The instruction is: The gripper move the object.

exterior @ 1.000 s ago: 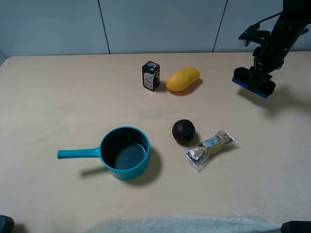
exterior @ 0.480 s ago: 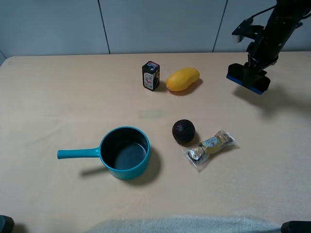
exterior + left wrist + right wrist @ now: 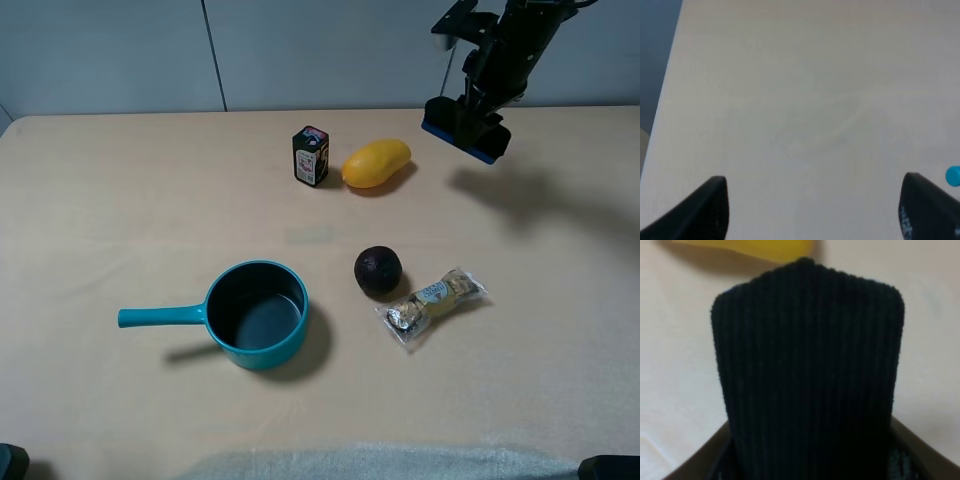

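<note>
Since a second ago the right gripper (image 3: 470,108) has carried the object (image 3: 464,130) leftward and higher, from the table's right edge to just right of the mango (image 3: 376,163). Object: small oblong block, blue base, black ribbed felt top (image 3: 807,365) that fills the right wrist view. It is tilted and held in the air over the far side of the table (image 3: 120,200), touching nothing but the gripper, and it throws a shadow on the table.

Counts:
- one object
- one mango
- one small black upright box (image 3: 311,155) just left of the mango
- one dark round fruit (image 3: 378,271)
- one clear wrapped snack packet (image 3: 432,305) close to that fruit
- one teal pot (image 3: 262,355), handle pointing left, nothing in it

Right gripper: clenched tight on the object, fingers either side of the block. Left gripper (image 3: 815,210): jaws spread wide, holding nothing, over bare table.
</note>
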Robot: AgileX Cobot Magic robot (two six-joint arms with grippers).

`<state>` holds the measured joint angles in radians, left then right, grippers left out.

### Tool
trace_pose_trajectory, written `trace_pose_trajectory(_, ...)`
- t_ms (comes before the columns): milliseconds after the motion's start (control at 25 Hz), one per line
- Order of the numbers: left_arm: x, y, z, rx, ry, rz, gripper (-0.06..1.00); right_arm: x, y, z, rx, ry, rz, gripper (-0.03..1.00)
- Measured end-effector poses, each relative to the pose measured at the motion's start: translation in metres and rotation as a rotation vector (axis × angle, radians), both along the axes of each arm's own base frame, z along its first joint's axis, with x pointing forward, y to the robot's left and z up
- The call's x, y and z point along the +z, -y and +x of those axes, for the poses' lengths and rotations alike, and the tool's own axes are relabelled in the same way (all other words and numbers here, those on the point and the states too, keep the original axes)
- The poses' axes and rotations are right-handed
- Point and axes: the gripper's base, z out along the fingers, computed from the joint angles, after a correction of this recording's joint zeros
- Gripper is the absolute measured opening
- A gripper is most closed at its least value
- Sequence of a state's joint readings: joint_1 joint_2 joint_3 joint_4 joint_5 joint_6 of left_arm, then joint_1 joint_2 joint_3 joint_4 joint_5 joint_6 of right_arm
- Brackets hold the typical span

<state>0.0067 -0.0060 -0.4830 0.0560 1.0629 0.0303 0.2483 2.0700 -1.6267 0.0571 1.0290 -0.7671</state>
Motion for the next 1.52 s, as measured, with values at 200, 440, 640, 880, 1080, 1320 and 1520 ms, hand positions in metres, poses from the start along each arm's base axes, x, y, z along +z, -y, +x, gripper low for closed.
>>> trace_pose_trajectory(200, 0.000, 0.000, 0.000, 0.000, 0.000, 0.000, 0.70, 0.000, -0.021, -0.008, 0.055, -0.015, -0.007, 0.41)
trace_pose_trajectory(440, 0.000, 0.000, 0.000, 0.000, 0.000, 0.000, 0.70, -0.001, -0.045, -0.018, 0.113, -0.033, -0.013, 0.41)
trace_pose_trajectory(640, 0.000, 0.000, 0.000, 0.000, 0.000, 0.000, 0.70, -0.001, -0.070, -0.029, 0.178, -0.035, -0.014, 0.41)
trace_pose_trajectory(880, 0.000, 0.000, 0.000, 0.000, 0.000, 0.000, 0.70, -0.001, -0.104, -0.047, 0.268, -0.034, -0.016, 0.41)
trace_pose_trajectory(1080, 0.000, 0.000, 0.000, 0.000, 0.000, 0.000, 0.70, -0.001, -0.131, -0.064, 0.341, -0.034, -0.017, 0.41)
trace_pose_trajectory(1320, 0.000, 0.000, 0.000, 0.000, 0.000, 0.000, 0.70, -0.001, -0.163, -0.088, 0.431, -0.034, -0.017, 0.41)
trace_pose_trajectory(1520, 0.000, 0.000, 0.000, 0.000, 0.000, 0.000, 0.70, -0.001, -0.184, -0.107, 0.492, -0.033, -0.014, 0.41)
